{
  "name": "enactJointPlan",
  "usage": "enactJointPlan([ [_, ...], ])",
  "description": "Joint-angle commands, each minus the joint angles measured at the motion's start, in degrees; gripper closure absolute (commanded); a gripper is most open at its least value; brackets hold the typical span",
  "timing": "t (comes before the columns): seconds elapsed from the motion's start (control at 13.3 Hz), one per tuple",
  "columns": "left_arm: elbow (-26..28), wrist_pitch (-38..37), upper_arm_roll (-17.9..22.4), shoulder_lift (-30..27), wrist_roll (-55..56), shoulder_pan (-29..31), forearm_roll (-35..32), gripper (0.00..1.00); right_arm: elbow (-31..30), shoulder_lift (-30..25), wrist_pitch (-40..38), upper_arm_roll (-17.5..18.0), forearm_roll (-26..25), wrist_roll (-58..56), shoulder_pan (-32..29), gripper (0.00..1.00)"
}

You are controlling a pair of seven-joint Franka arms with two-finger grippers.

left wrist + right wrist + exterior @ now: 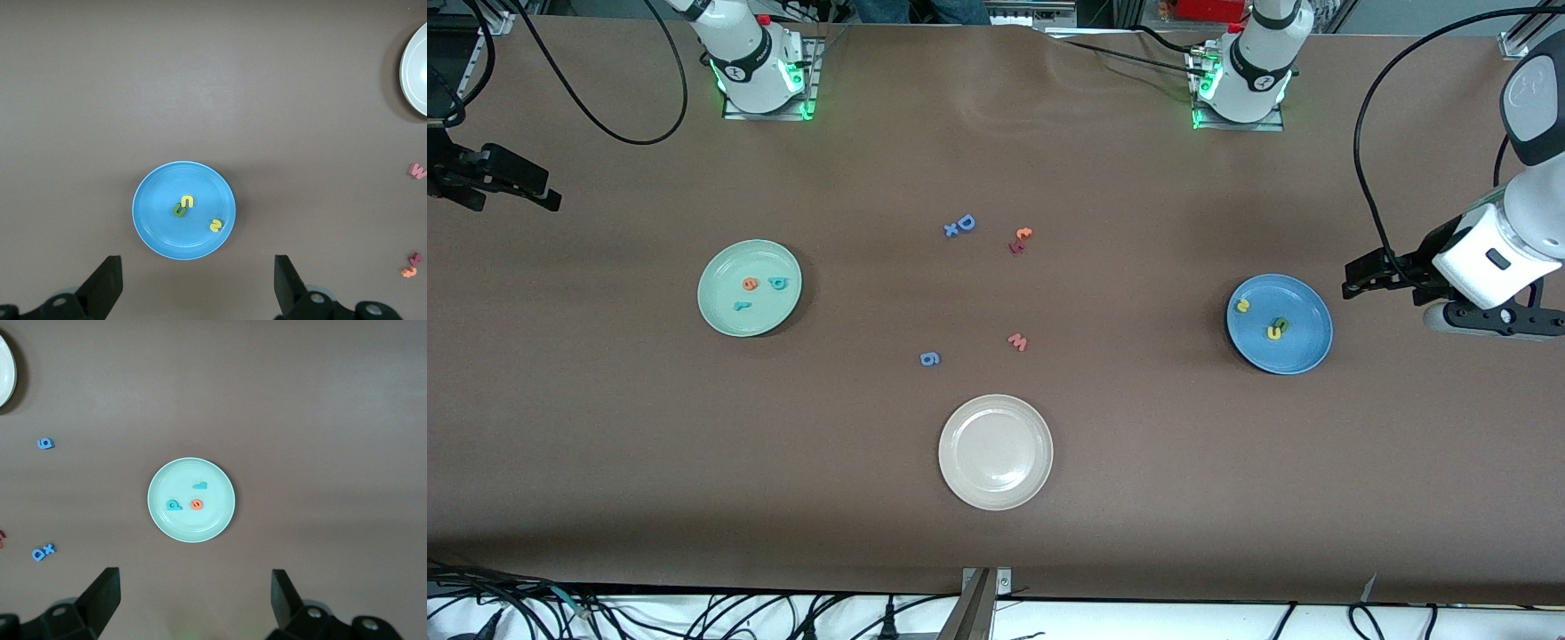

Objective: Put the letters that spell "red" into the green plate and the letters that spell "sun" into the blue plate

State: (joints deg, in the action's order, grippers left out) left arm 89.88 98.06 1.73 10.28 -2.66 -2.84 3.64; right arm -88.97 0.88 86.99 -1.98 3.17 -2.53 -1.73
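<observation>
Six letters are sorted into the green plate [720, 316] and blue plate [1307, 351]; both end effectors, left [197, 290] and right [193, 607], are held wide, empty, above them.

Green n [1281, 324] half under yellow letter [1275, 332].

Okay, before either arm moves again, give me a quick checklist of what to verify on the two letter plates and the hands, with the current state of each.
1. Green plate holds the teal r, orange e and teal d: ok.
2. Blue plate holds a yellow letter by its rim, plus a yellow letter overlapping a green letter: ok; which yellow one is s or u: cannot tell.
3. Left hand, open, holds nothing: ok.
4. Right hand, open, holds nothing: ok.
5. Beige-white plate holds no letters: ok.
6. Blue D and pink w lie on the table, off the plates: ok.
</observation>
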Motion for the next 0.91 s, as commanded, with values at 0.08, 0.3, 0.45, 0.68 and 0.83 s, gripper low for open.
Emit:
enactJointPlan([
  [0.08, 3.55, 1.79, -1.21, -3.51, 0.10, 0.64, -1.09, 0.00, 0.73, 0.18, -0.95, -0.31, 1.05, -0.19, -0.02, 0.00],
  [0.3, 8.69, 6.32, -1.21, -6.91, 0.28, 0.55, -1.09, 0.00, 0.73, 0.35, -0.95, -0.31, 1.05, -0.28, -0.11, 0.00],
  [0.45, 17.40, 14.15, -1.21, -11.75, 0.46, 0.55, -1.09, 0.00, 0.73, 0.35, -0.95, -0.31, 1.05, -0.28, -0.11, 0.00],
  [0.68, 19.28, 15.85, -1.29, -12.74, 0.20, 1.08, -0.82, 0.00, 0.73, 0.53, -0.86, -0.31, 1.05, -0.28, -0.11, 0.00],
  [0.83, 18.93, 15.76, -2.16, -12.39, -0.15, 2.74, -0.65, 0.00, 0.73, 0.53, -0.68, -0.31, 1.05, -0.19, -0.11, 0.00],
])
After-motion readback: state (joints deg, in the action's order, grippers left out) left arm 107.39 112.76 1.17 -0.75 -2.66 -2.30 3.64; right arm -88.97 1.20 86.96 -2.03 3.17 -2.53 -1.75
